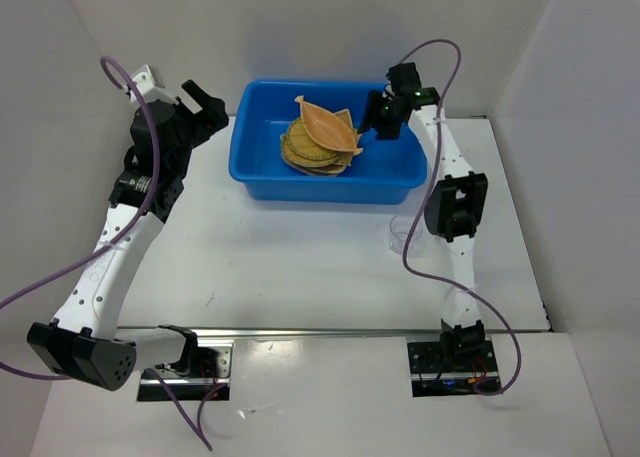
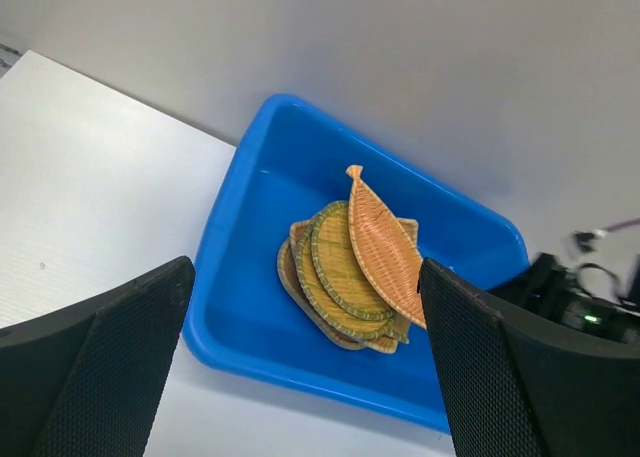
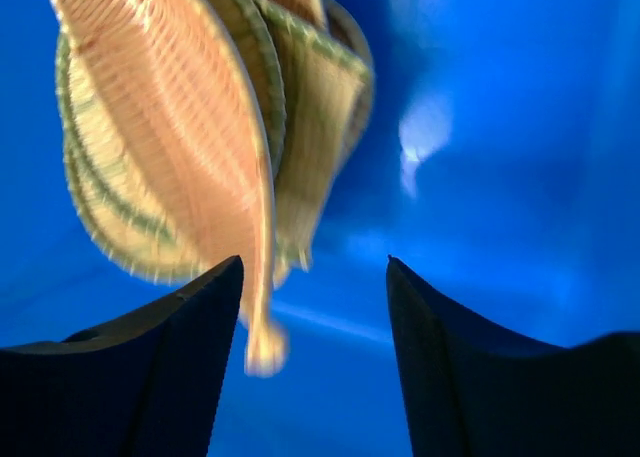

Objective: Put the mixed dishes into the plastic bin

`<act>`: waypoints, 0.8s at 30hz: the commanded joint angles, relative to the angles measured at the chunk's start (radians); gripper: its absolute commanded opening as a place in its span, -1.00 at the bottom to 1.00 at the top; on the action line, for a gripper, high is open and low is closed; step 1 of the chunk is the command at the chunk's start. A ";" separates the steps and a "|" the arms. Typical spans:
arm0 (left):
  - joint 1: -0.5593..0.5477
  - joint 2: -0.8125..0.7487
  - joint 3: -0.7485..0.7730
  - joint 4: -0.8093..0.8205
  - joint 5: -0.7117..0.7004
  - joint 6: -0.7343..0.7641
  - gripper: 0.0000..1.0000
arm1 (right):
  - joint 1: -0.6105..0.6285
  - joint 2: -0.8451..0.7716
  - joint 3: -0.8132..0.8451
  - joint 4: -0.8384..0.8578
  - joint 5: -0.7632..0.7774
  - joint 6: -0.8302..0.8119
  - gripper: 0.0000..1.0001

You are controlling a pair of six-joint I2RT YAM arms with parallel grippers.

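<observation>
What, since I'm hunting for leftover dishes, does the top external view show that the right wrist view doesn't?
Only top external: the clear cup on the table outside the blue bin, plus the left gripper. Only right wrist: the right gripper seen open and empty, close to the pointed tip of the leaf-shaped tray. Both: the leaf-shaped tray atop the tray stack inside the bin.

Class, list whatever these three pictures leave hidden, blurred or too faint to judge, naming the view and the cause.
- Lower trays: top view; the leaf tray covers them, so no sure count.
- Clear cup: top view; too faint and small to tell if empty.
- Blue bin: left wrist view; a finger of the left gripper hides one near corner.
- Leaf tray's tip: right wrist view; blurred.
</observation>
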 commanded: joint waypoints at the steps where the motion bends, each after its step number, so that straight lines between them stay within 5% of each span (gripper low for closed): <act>1: 0.003 -0.026 -0.002 0.039 -0.017 0.042 1.00 | -0.016 -0.291 -0.107 0.033 0.046 -0.032 0.31; 6: 0.003 -0.061 -0.038 0.048 -0.041 0.051 1.00 | -0.016 -0.745 -0.708 0.196 0.189 -0.014 0.52; 10: 0.003 -0.072 -0.056 0.058 0.005 0.051 1.00 | -0.025 -0.920 -0.881 0.025 0.269 -0.003 0.52; 17: -0.016 -0.050 -0.100 0.068 0.086 0.042 1.00 | -0.025 -0.971 -1.131 -0.086 0.459 0.026 0.52; 24: -0.046 -0.029 -0.120 0.068 0.123 0.042 1.00 | -0.025 -0.886 -1.177 -0.117 0.488 0.069 0.46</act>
